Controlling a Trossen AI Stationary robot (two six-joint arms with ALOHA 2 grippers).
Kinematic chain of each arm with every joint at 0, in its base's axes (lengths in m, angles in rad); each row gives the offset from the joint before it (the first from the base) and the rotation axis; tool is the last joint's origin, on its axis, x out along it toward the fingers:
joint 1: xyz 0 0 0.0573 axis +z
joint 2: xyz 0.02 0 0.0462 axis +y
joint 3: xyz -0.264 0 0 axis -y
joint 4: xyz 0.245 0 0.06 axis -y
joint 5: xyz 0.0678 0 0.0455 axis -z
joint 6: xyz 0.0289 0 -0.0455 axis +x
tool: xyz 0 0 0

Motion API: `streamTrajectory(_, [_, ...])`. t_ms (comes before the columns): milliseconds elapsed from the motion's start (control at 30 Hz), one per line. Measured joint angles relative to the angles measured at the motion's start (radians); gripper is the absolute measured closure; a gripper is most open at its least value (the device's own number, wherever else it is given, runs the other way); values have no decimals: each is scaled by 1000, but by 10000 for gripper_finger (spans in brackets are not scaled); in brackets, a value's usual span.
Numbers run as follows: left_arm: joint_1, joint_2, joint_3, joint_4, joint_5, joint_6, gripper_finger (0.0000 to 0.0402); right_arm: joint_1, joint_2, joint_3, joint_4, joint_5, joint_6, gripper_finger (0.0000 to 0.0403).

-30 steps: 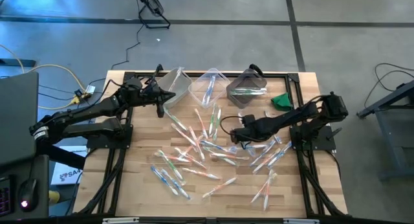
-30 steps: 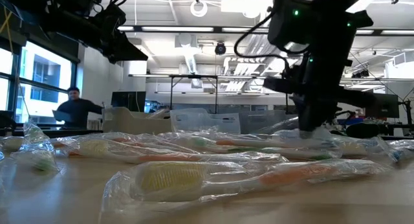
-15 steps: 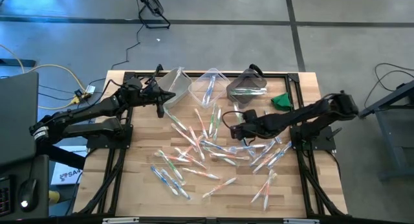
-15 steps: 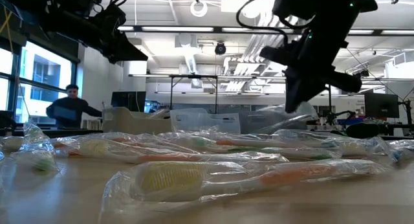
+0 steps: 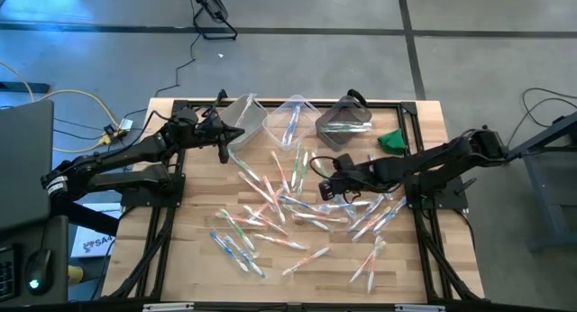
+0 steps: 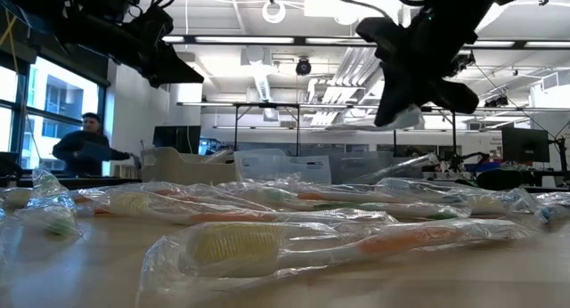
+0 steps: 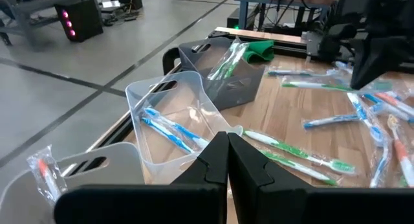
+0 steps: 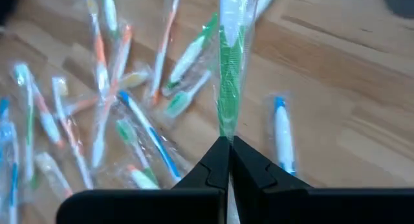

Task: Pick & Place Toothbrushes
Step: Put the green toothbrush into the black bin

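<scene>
From above, the wrapped toothbrushes (image 5: 279, 208), white with orange, blue or green handles in clear plastic, are seen scattered over the middle of the pale wooden table (image 5: 194, 258); three plastic bins are lined along the far edge, a clear one (image 5: 245, 118), a second clear one (image 5: 293, 118) and a smoky grey one (image 5: 347, 121), with a small green object (image 5: 392, 141) just beside the grey bin; the right gripper (image 5: 326, 188) is held over the pile's far right part, and the left gripper (image 5: 225, 151) is parked near the first clear bin.

At table height, the right gripper (image 6: 396, 103) is seen raised clear of the heap of wrapped brushes (image 6: 294, 246); a person (image 6: 85, 148) is glimpsed far behind.

Through the left wrist camera, the left fingers (image 7: 223, 162) are shown pressed together on nothing; blue brushes (image 7: 171, 128) lie in the middle bin, green ones (image 7: 226, 62) in the grey bin.

Through the right wrist camera, the right fingers (image 8: 226, 162) are shown pinched on the wrapper of a green-handled toothbrush (image 8: 229, 88), lifted above the others on the table.
</scene>
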Motion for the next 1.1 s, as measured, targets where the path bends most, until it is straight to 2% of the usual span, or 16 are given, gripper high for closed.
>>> streamTrajectory(467, [0, 0, 0, 3, 1, -96, 402, -3, -112, 1, 200, -46, -273, 400])
streamTrajectory(733, [0, 0, 0, 3, 2, -96, 402, -18, -157, 1, 292, 90, -440, 400])
streamTrajectory(933, [0, 0, 0, 6, -13, -92, 402, -98, -157, 1, 363, 113, -570, 400])
streamTrajectory(1100, [0, 0, 0, 31, -103, -90, 402, -203, -157, 1, 373, 104, -656, 400])
